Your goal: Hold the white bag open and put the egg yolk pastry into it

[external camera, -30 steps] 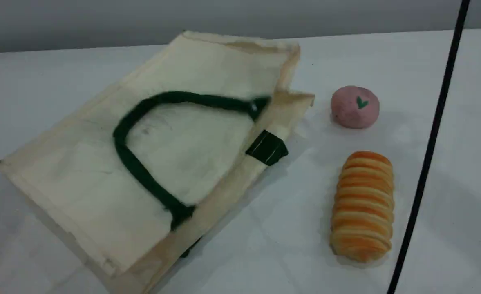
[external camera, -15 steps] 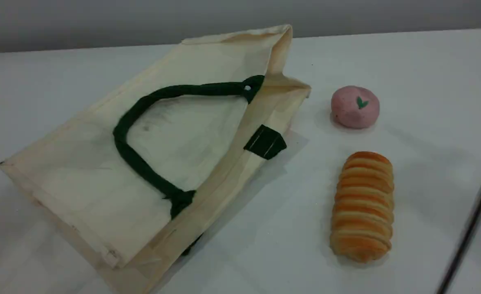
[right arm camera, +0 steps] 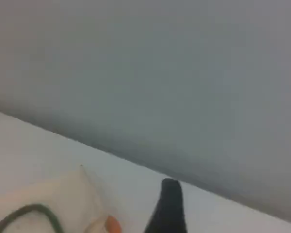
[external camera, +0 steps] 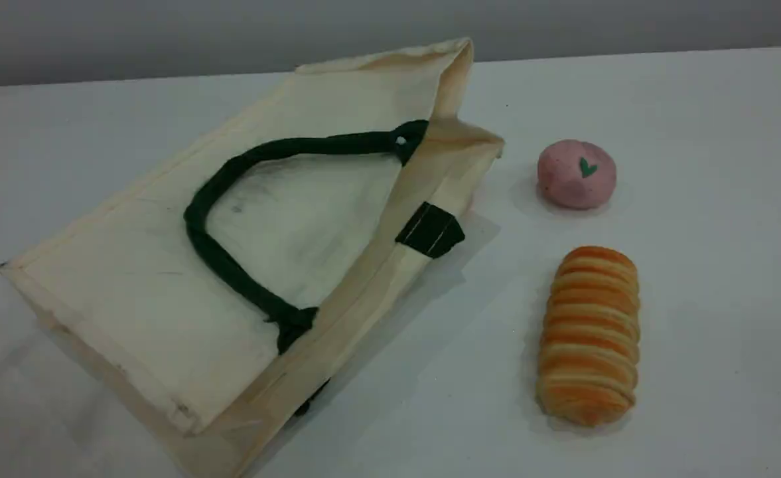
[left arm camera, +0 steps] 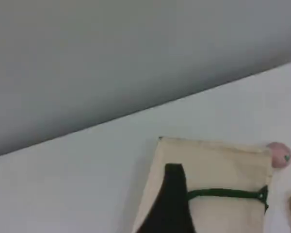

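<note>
Two foods and the bag lay on the white desk in the scene view. The bag rested on its side, its bottom corner toward 9 o'clock and its mouth toward 3 o'clock, the top flap of the mouth standing up at 12 o'clock. One green rope handle looped across the upper face, and a green tab sat at the mouth's edge. A pink ball with a green mark lay at 3 o'clock from the mouth, near it but apart. A striped roll lay at 6 o'clock from the ball, apart from both ball and bag. Where the pastry was could not be told.

The left wrist view showed the left claw as one dark fingertip over the bag, with the handle at its 3 o'clock and the ball beyond. How wide it stood could not be told.

The right claw was spread wide and held nothing, its fingertip over bare desk, the bag at its 9 o'clock.
</note>
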